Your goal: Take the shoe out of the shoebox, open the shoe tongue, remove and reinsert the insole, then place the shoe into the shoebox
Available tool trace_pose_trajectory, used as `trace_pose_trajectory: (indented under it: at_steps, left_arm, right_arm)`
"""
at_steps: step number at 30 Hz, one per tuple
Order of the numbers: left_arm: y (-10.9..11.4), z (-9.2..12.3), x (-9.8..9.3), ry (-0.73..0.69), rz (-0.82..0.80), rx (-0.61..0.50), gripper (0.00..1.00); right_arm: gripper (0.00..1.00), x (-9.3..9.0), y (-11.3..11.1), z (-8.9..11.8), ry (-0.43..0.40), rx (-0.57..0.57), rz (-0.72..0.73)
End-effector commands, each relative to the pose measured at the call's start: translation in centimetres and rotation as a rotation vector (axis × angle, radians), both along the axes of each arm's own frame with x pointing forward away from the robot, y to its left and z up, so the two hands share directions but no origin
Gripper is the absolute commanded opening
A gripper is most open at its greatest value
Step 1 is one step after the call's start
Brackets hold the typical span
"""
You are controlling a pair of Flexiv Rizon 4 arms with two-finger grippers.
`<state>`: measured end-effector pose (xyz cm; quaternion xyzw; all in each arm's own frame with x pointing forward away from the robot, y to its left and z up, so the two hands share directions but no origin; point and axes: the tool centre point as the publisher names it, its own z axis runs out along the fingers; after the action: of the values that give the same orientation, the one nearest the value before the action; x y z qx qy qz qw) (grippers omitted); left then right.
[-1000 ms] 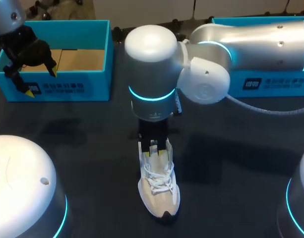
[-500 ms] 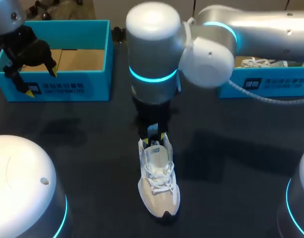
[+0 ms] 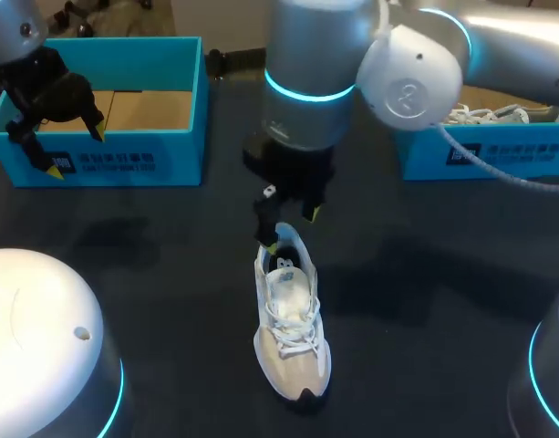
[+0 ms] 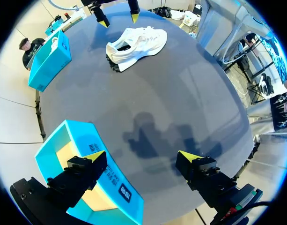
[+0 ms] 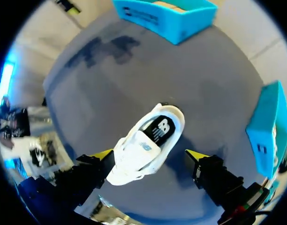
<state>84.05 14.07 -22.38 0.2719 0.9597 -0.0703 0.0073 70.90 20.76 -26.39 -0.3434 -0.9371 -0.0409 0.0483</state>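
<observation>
Head view: you had raised the right gripper (image 3: 292,231) off the shoe (image 3: 291,333), fingers spread, holding nothing. The shoe lay mid-table, bare table (image 3: 170,274) all around. Your left gripper (image 3: 75,151) hung open, empty, above the left box (image 3: 124,166) wall.

Head camera high behind, both wrists looking down — shoe (image 3: 291,321) shared

soft overhead light; faint shadows on the dark table (image 3: 151,265), glare bleaching the shoe (image 3: 293,342) and right arm (image 3: 411,78).
</observation>
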Motion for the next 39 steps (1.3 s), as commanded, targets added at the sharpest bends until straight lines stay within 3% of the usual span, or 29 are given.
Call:
trace_pose_trajectory:
  at_steps: [1,3,7,19,39]
  left_arm:
    - [0.0,0.0,0.0,0.000,-0.001,0.002,1.00]
    - [0.0,0.0,0.0,0.000,-0.001,0.002,1.00]
    - [0.0,0.0,0.0,0.000,-0.001,0.002,1.00]
    - [0.0,0.0,0.0,0.000,-0.001,0.002,1.00]
    - [0.0,0.0,0.0,0.000,-0.001,0.002,1.00]
  right_arm:
    - [1.00,0.2,-0.7,-0.3,0.093,0.136,0.295]
    - [1.00,0.2,-0.7,-0.3,0.093,0.136,0.295]
    - [1.00,1.3,1.2,-1.0,0.047,-0.009,0.366]
    - [1.00,3.6,2.6,-2.4,-0.102,-0.049,0.468]
    - [1.00,6.9,1.9,-7.8,-0.099,-0.077,0.587]
